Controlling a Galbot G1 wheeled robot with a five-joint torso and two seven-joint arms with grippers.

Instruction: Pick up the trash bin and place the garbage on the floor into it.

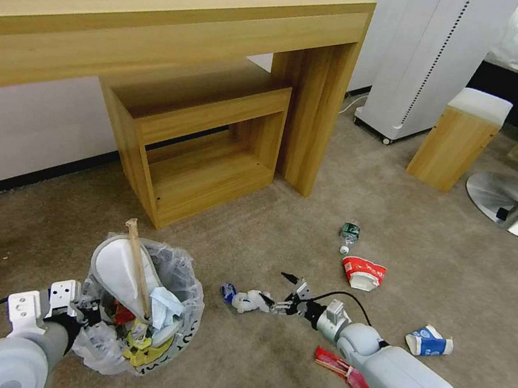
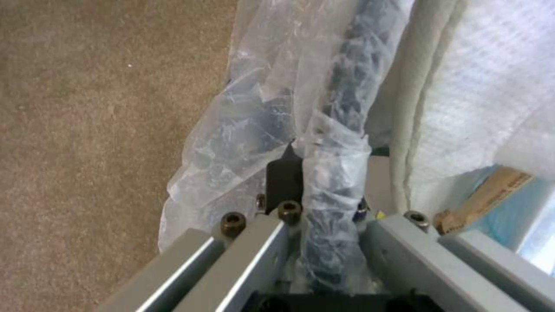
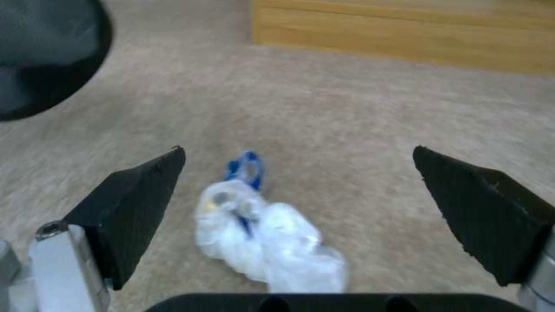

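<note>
The right gripper point(image 3: 298, 203), jaws spread wide, hovered low over a crumpled white-and-blue wrapper point(image 3: 266, 229) on the floor point(image 1: 258, 375). The left gripper point(image 2: 324, 182) was clamped on the bag-lined rim of the trash bin point(image 1: 177, 285), which stood on the carpet at the robot's left, stuffed with a slipper point(image 1: 118, 267) and a wooden stick point(image 1: 138, 267).

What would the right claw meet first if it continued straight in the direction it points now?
Most likely the white crumpled wrapper with the blue bit, lying on the carpet between the open fingers of the right claw. Nothing else seems to lie before it, though depth is hard to judge.
</note>
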